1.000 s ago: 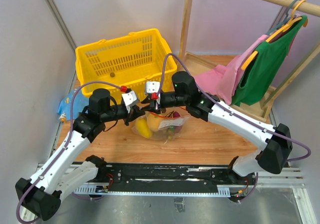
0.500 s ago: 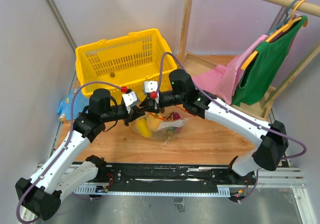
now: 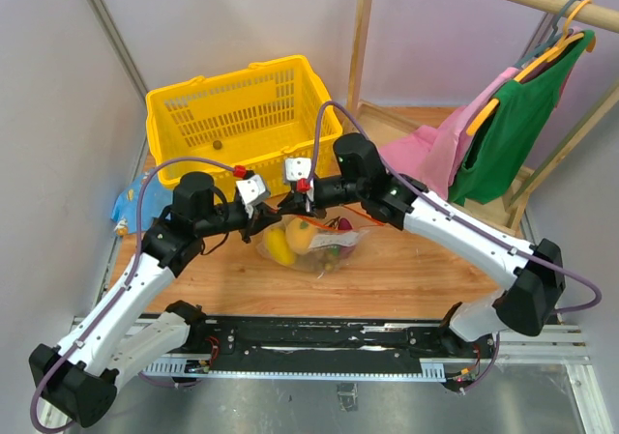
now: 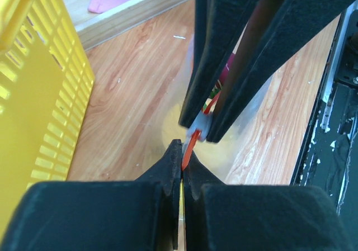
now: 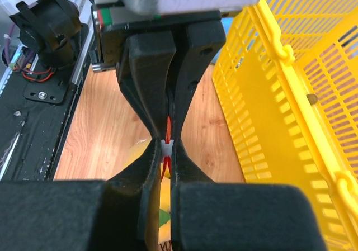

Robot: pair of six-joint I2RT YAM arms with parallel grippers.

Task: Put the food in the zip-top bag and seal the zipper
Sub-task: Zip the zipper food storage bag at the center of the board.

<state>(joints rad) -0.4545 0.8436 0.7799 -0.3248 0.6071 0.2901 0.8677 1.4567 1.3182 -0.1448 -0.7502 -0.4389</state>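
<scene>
Left gripper clamped on the zipper, a thin red-orange strip. Right gripper, tip to tip with it, pinches the white slider tab. Zip-top bag, clear and crinkly, sits below both; food inside.

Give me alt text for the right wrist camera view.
Two black grippers meet tip to tip, both shut on a red-orange zipper: the right gripper at the bottom pinches its white slider, the left gripper at the top pinches just past it. A yellow basket stands at the right on a wooden table.
</scene>
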